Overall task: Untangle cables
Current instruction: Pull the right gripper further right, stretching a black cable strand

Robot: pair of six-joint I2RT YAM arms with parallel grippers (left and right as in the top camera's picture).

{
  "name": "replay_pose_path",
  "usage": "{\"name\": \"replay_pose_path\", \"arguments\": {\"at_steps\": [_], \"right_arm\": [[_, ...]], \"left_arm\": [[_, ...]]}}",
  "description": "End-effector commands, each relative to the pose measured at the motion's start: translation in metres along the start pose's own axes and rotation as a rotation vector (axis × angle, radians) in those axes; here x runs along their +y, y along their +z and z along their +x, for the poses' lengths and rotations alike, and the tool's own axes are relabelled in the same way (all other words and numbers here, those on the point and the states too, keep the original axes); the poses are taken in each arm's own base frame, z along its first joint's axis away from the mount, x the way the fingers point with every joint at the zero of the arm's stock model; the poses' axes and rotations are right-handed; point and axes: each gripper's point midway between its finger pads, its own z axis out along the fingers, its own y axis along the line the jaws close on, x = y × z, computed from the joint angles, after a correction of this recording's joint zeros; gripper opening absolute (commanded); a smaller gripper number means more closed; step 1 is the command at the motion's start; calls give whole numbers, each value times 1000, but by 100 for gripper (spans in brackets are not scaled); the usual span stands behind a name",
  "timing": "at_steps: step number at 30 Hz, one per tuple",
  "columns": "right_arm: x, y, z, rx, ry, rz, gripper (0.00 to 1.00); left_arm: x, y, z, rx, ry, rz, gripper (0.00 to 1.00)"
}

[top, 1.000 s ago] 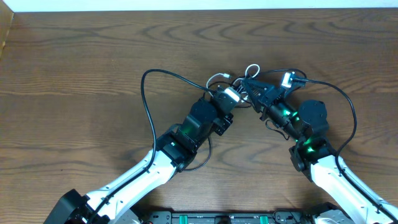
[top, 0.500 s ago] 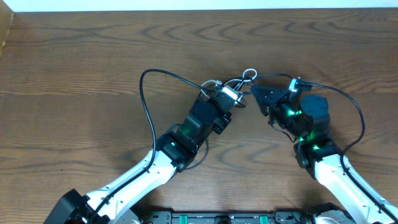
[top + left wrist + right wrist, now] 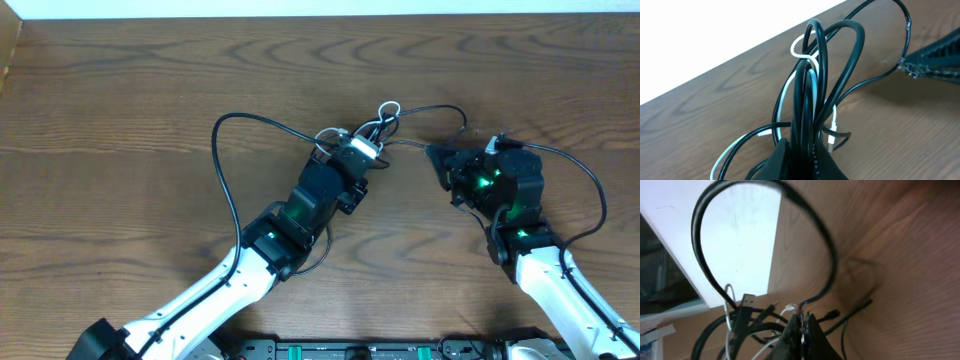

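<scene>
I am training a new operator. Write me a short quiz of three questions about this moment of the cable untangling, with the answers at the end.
1. True or false: the left gripper is shut on the bundle of cables.
2. What does the right gripper pinch? A) a white cable B) a black cable C) nothing
3. Fill in: most of the bundle is black, but one cable is ____.
Key: 1 true; 2 B; 3 white.
</scene>
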Motion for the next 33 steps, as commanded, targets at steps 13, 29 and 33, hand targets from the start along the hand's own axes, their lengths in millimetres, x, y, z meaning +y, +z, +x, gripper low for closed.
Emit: {"name": "replay_pose_path", "arguments": {"at_steps": [13,29,33], "right_arm": [[-1,-2,-9,-34,-37,11,1],[-11,-3,-13,-61,-28,54,1],[-11,-3,-13,-61,-28,54,1]], "left_arm": [[13,-11,-25,-66,-90,-48,7],[4,-19,-36,-100,-145,23,8],[3,-19,-36,-101,-146,23,7]]}}
